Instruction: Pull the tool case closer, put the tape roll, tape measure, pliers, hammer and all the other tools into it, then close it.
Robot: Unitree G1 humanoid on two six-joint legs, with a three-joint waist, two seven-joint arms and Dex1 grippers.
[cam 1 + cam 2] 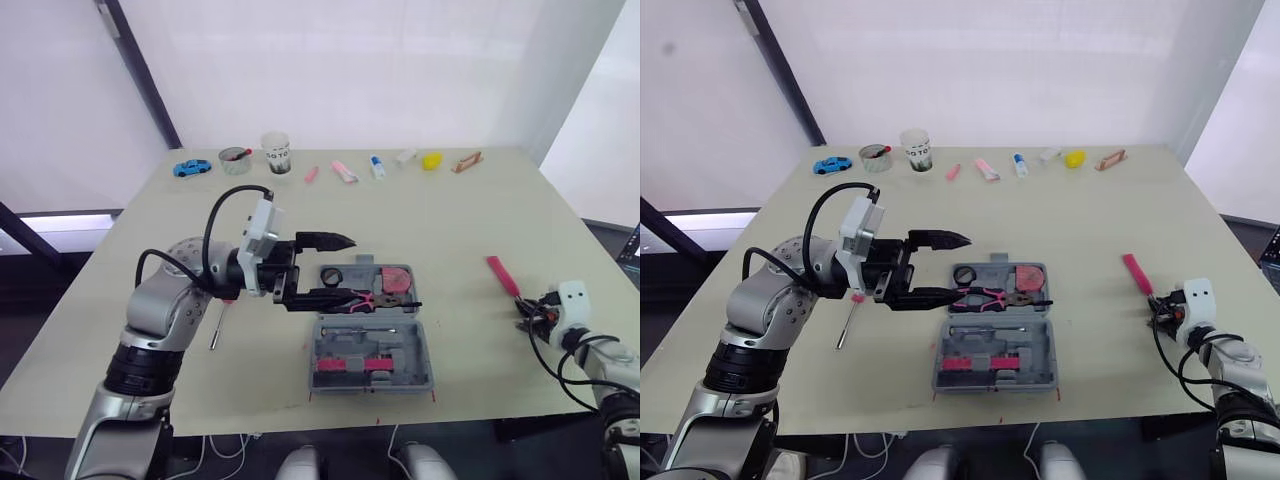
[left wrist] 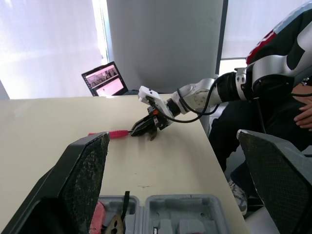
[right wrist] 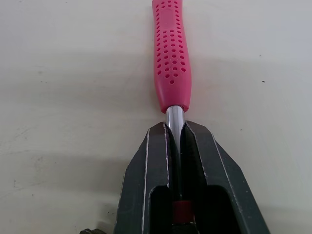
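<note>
Tool case laid open at near edge of table, pliers inside | left gripper held spread above it | right gripper clamped on hammer shaft | cup lettered "GO TO"

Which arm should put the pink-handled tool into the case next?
Right. Its claw is shut on the pink-handled tool by its metal shaft, on the table. The left claw hangs open above the tool case, far from that tool.
</note>
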